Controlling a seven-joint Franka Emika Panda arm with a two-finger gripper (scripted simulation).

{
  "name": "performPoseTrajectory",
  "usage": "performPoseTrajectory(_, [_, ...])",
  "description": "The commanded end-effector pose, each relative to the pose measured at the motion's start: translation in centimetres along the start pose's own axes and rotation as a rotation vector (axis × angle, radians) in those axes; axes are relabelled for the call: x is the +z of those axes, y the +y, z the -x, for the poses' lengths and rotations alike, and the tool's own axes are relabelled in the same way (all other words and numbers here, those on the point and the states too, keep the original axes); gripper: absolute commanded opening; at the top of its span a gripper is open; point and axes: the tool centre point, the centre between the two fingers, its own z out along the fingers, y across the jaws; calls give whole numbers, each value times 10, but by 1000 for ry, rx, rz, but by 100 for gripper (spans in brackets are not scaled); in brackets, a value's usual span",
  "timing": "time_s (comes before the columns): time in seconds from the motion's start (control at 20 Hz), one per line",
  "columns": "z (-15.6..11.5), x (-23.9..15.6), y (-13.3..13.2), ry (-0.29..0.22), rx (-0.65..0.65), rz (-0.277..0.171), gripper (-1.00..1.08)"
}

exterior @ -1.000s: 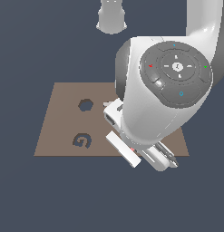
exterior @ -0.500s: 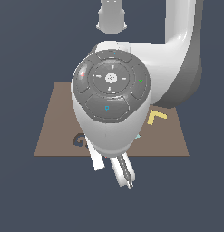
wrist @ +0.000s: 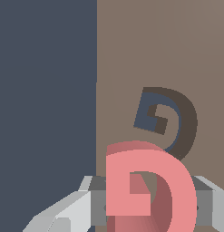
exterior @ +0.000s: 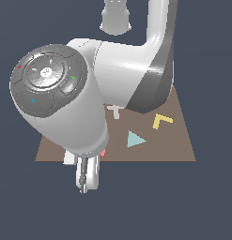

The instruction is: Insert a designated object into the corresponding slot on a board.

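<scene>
In the wrist view the red-pink G block fills the foreground, held between the grey fingers of my gripper, which is shut on it. Just beyond it lies the dark G-shaped slot in the brown board, close to the board's edge. The block hangs above the board, offset from the slot. In the exterior view the arm's wrist hides the slot and most of the block; only a sliver of red shows beside the gripper near the board's front edge.
On the board lie a yellow L block, a teal triangle and a white T block. The arm's bulk covers the exterior view's left half of the board. Dark floor surrounds the board.
The arm has swung toward the exterior view's left, carrying the gripper over the board's front left part. The wrist now covers the G slot, and the triangle and T block have come into view.
</scene>
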Motion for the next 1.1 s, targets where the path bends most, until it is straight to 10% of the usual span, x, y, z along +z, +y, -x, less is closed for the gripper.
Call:
performPoseTrajectory(0.0, [-11,0,4,0,75,0,-100])
performPoseTrajectory(1.05, [-36,9,20,-1,251,1,-100])
